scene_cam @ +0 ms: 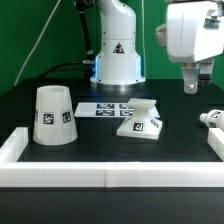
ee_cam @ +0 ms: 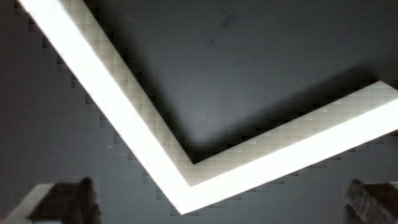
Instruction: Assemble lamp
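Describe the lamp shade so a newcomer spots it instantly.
Start at the black table. Toward the exterior view's left stands the shade, on its own. It is the only tall tapered cup with a tag on its side; the base and bulb lie low.

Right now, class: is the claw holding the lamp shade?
No: the shade stands apart at the exterior view's left, while the open claw hangs empty at its right.

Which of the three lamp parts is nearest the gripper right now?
The bulb, the small part at the exterior view's right edge, close by the gripper. The base sits mid-table; the shade stands far on the exterior view's left.
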